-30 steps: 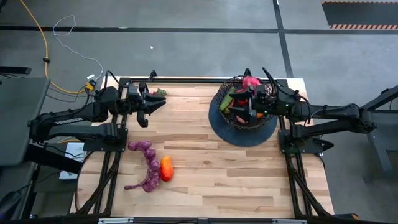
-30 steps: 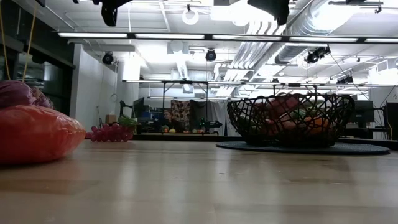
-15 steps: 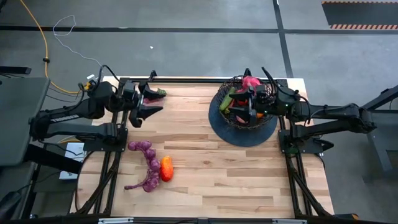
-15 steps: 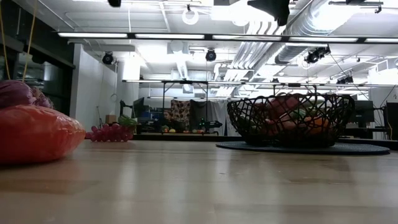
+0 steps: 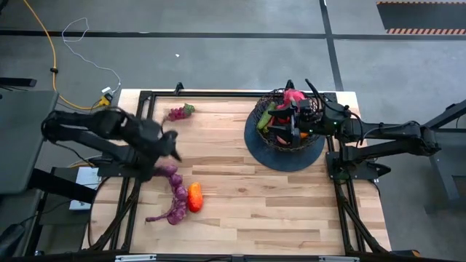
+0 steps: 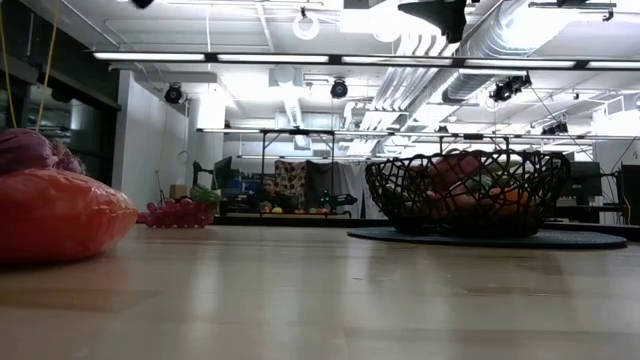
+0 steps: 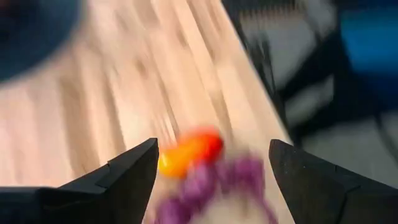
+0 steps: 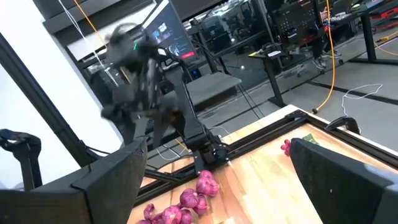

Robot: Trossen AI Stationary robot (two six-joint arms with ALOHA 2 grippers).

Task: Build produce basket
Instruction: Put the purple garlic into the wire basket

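The basket (image 5: pixel 285 116), a black wire bowl on a dark round base (image 5: pixel 284 154), stands at the far right and holds several toy pieces. My right gripper (image 5: pixel 291 125) hangs open over it. My left gripper (image 5: pixel 167 148) is open above the table's left side, just on the far side of a purple string of pieces (image 5: pixel 172 191) and an orange piece (image 5: pixel 194 196). Both also show in the left wrist view, the purple string (image 7: pixel 217 180) and the orange piece (image 7: pixel 189 151), beyond the open fingers. A small grape bunch (image 5: pixel 178 112) with a green leaf lies at the far left.
Black frame rails (image 5: pixel 135 196) run along the table's left and right edges. Bare wood lies between the loose pieces and the basket. In the low view the orange piece (image 6: pixel 60 215) fills the left foreground, with the grape bunch (image 6: pixel 175 212) and the basket (image 6: pixel 465 195) farther off.
My left gripper has opened beside the small grape bunch at the far left and swung fast toward the table's near edge, ending above the purple string. The grape bunch stays on the table. My right gripper has kept still over the basket.
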